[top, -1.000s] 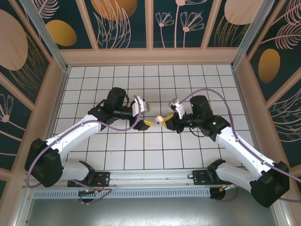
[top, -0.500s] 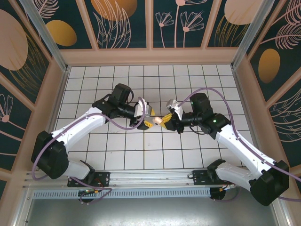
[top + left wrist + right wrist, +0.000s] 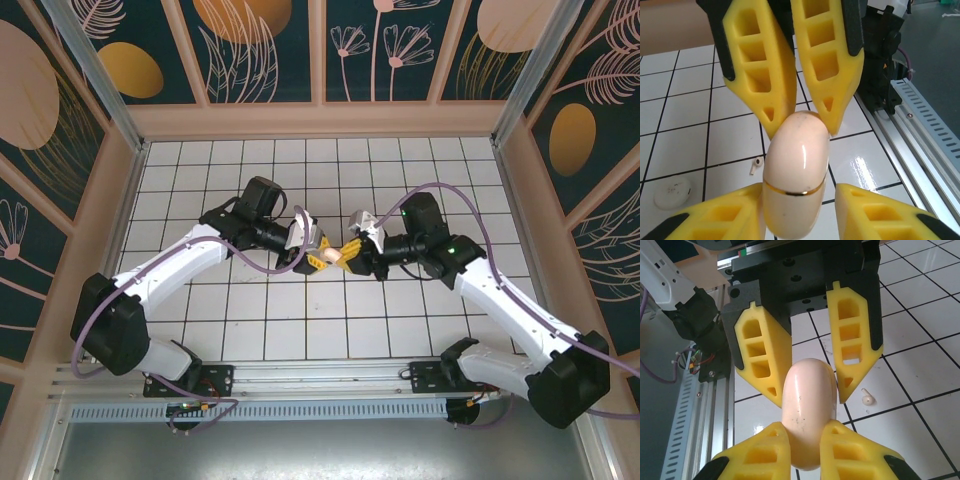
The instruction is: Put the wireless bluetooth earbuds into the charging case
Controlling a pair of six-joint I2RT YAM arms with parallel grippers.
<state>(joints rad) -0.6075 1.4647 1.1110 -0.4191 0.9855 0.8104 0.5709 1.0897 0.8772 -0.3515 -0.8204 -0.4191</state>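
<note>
Light falls bright and even from above. A white glint streaks the charging case (image 3: 796,185) between my left fingers (image 3: 715,220); the glossy tile (image 3: 865,167) right of them glares. Shadows are faint.

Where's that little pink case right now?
From above, the charging case hangs over the middle of the tiled table, clamped at one end by the right gripper, its other end inside the left gripper.

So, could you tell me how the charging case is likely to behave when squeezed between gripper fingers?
Probably slippery: the charging case has a glossy shell with a bright highlight. Its rounded, egg-like form could pivot or squirt out of the right gripper. It looks stiff, showing no dent where it is clamped.
</note>
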